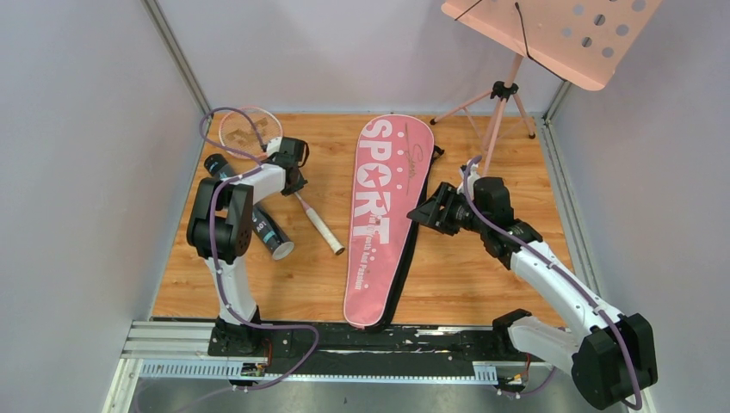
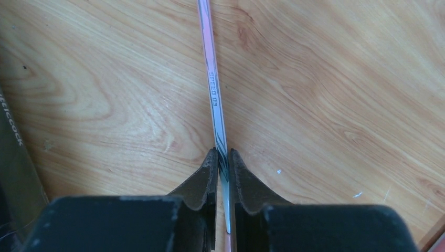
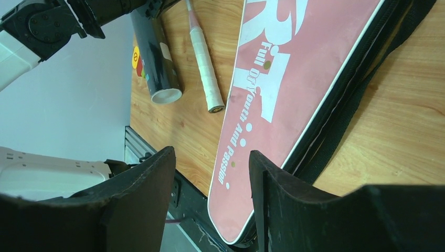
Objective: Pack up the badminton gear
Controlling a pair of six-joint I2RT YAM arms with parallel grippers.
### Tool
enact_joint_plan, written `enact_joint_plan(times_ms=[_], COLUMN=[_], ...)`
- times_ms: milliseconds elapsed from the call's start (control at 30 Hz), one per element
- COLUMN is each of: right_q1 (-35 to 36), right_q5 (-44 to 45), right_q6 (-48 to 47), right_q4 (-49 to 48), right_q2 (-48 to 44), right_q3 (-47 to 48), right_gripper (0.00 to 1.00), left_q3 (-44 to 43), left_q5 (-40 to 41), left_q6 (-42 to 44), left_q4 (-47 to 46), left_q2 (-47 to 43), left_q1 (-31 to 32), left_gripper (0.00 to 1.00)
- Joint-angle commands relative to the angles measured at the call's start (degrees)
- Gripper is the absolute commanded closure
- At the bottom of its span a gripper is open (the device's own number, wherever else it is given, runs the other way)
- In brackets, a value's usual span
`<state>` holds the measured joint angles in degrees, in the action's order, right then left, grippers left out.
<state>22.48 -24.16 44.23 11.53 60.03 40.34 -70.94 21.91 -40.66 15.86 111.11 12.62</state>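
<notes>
A pink racket with a white handle lies on the wooden floor, its head at the back left. My left gripper is shut on its thin shaft, the two fingers pressed to either side. A long black tube lies just left of it, partly under the left arm. The pink "SPORT" racket bag lies flat in the middle. My right gripper is open and empty, hovering at the bag's right edge. Only one racket shows. No shuttlecocks are in view.
A pink music stand stands at the back right, its legs on the floor to the right of the bag's back end. Grey walls close in both sides. A metal rail runs along the near edge. The bag's black strap trails on its right side.
</notes>
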Motion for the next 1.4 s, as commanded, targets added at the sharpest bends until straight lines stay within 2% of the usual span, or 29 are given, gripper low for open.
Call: enact_joint_plan(times_ms=[0, 100, 267, 600, 767, 933, 1100, 1233, 1367], right_q1=[0.29, 0.35, 0.28, 0.53, 1.46, 4.23, 7.33, 10.98, 13.16], right_q5=[-2.64, -3.37, -4.73, -7.97, -8.00, -6.35, -4.43, 0.20, 1.04], right_q6=[-2.10, -2.61, -3.31, 0.48, 5.55, 10.51, 14.92, 17.65, 18.38], right_q4=[-2.81, -3.32, -3.91, -7.43, -13.50, -24.02, -34.80, -39.34, -40.05], right_q2=[-0.89, -1.57, -1.87, -1.97, 0.32, 7.69, 19.83, 27.06, 33.58], right_q3=[1.04, 0.81, 0.85, -0.01, -1.29, -2.33, 0.15, 3.21, 7.89], right_gripper=[0.46, 0.45, 0.45, 0.45, 0.46, 0.48, 0.52, 0.53, 0.53], left_q3=[0.57, 0.75, 1.56, 12.78, 18.81, 25.65, 29.98, 33.54, 35.79], left_q5=[-3.11, -4.71, -8.31, -21.20, -21.01, -19.09, -18.57, -19.30, -20.91], left_q6=[0.97, 2.87, 2.90, 0.48, -0.77, -3.03, -5.40, -6.57, -7.44], left_q4=[-1.59, -1.63, -0.16, -5.20, -6.35, -8.22, -10.70, -13.54, -15.21], left_q2=[-3.80, -6.33, -12.23, -30.22, -38.85, -43.62, -46.74, -47.99, -48.71], left_q1=[-0.36, -0.40, -0.39, 0.31, 6.58, 12.58, 17.49, 19.92, 20.29], left_gripper=[0.91, 1.00, 1.00, 1.00, 1.00, 1.00, 1.00, 1.00, 1.00])
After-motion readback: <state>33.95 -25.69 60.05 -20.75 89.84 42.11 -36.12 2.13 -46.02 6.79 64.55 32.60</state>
